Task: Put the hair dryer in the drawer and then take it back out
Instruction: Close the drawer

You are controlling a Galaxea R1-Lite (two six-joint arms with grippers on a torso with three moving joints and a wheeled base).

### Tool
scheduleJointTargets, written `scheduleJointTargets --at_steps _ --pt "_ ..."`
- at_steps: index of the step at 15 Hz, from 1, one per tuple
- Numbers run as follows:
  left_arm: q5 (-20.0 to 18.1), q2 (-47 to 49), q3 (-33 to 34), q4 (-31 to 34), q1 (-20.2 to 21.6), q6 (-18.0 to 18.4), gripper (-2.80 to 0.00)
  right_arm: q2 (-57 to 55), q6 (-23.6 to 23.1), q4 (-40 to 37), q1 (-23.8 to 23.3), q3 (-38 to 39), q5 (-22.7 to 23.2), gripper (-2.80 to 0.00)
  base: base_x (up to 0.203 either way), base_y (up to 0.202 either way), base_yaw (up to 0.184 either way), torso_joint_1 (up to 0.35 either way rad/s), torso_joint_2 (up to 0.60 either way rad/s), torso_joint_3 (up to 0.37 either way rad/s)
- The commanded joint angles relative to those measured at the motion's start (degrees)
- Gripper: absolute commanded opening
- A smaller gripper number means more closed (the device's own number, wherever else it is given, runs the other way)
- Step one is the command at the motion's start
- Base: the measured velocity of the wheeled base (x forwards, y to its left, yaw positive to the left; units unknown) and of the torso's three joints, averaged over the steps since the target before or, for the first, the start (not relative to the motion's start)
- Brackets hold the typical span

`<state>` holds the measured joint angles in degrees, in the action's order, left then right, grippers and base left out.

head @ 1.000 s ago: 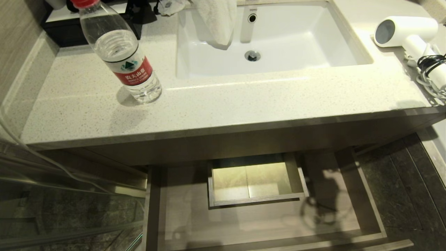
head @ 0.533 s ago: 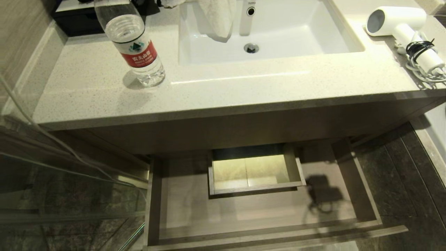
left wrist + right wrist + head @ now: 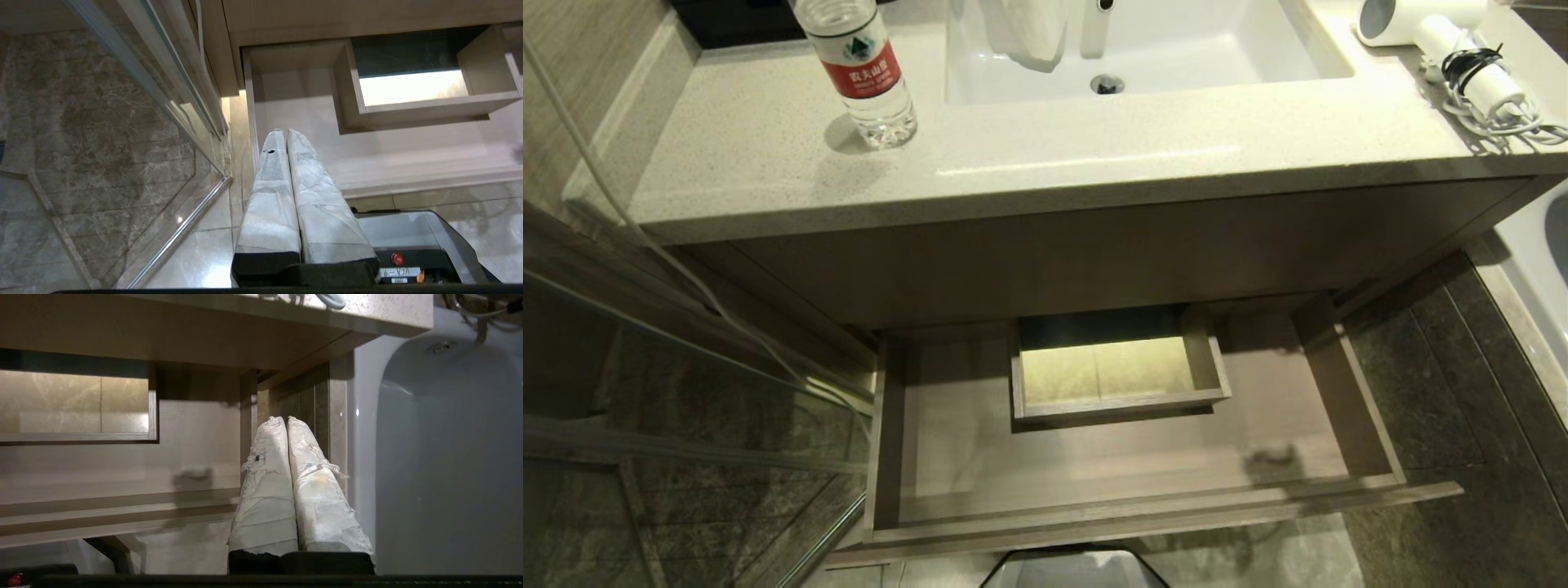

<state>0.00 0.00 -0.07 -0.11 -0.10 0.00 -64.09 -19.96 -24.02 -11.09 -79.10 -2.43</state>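
The white hair dryer point(image 3: 1429, 28) lies on the far right of the counter, its cord bundled with a black tie. Below the counter the wood-grain drawer point(image 3: 1135, 510) stands pulled out with nothing in it, and a boxed cut-out point(image 3: 1117, 380) sits at its back middle. Neither arm shows in the head view. The left gripper point(image 3: 284, 131) is shut with nothing in it, low by the drawer's point(image 3: 408, 175) left front corner. Also shut and holding nothing, the right gripper point(image 3: 284, 419) is by the drawer's point(image 3: 122, 514) right side, under the counter's edge.
A water bottle point(image 3: 862, 69) stands on the counter point(image 3: 1094, 155) left of the sink point(image 3: 1307, 57), where a towel point(image 3: 1021, 28) hangs. A glass shower panel point(image 3: 686, 408) is at the left, a bathtub point(image 3: 441, 457) at the right. The robot's base point(image 3: 1074, 569) is in front of the drawer.
The whole head view has shifted: the counter, bottle and hair dryer slid toward the top and more of the open drawer and the robot's base came in. The things themselves have not moved.
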Motion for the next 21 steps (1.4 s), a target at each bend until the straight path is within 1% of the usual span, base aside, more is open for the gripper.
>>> scheduleJointTargets --at_steps 1,9,21 --pt "0.00 0.00 -0.01 -0.07 0.01 0.00 -2.80 0.58 1.12 1.01 -0.16 1.21 -0.03 -2.80 0.000 0.000 0.000 -0.208 0.31 0.081" --pt "0.00 0.09 -0.01 -0.07 0.01 0.00 -2.80 2.85 1.15 2.60 -0.25 5.11 -0.04 -2.80 0.000 0.000 0.000 -0.201 0.36 0.162" --pt "0.00 0.09 -0.01 -0.07 0.01 0.00 -2.80 3.88 1.12 3.81 -0.25 7.67 -0.12 -2.80 0.000 0.000 0.000 -0.295 0.53 0.230"
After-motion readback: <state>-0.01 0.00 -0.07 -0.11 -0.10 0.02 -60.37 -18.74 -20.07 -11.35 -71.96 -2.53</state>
